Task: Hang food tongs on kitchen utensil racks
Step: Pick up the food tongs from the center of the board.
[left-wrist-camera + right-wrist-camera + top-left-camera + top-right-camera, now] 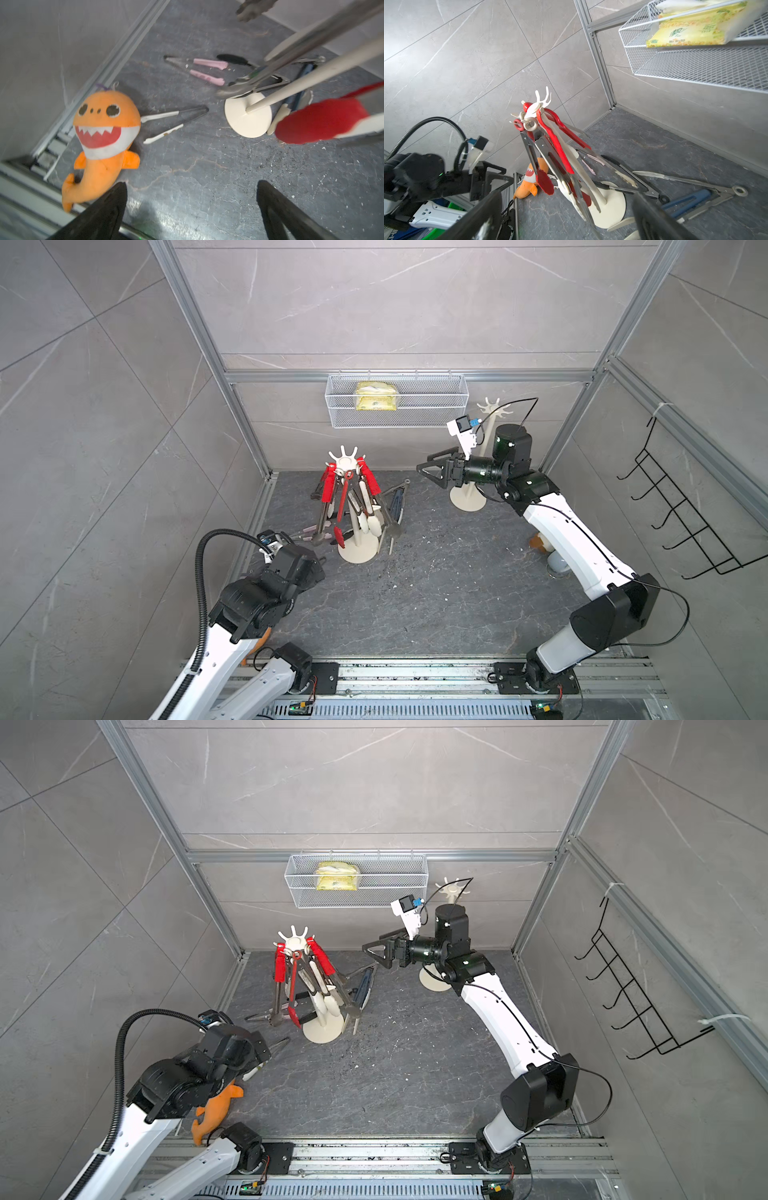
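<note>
In both top views the cream rack (358,551) stands on the dark bench (436,593) with several food tongs hung by their rings from its prongs, red-tipped tongs (329,486) among them; blue-grey tongs (397,506) lie on the bench just beside its base; a second cream rack (493,406) stands near the back wall, partly behind the right arm; the right claw (424,464) hangs in the air between the two racks, pointed toward the loaded one and touching nothing; a white wire basket (436,414) on the back wall holds a yellow pack (376,397); in a top view an orange plush shark (218,1108) lies beneath the left arm.

In the left wrist view the left claw (192,182) stands wide above the bench with nothing between its fingers; pink-tipped tongs (207,71) and cream-tipped tongs (166,122) lie flat between the shark and the rack's base; black-tipped tongs (232,59) lie just beside the pink ones; a hanging red tip shows close and blurred.

In the right wrist view the right claw's fingers are spread wide and hold nothing; ahead, a red ring and a cream ring sit hooked on the rack's prongs, the tongs splaying downward; the blue-grey tongs lie on the bench near the base.
</note>
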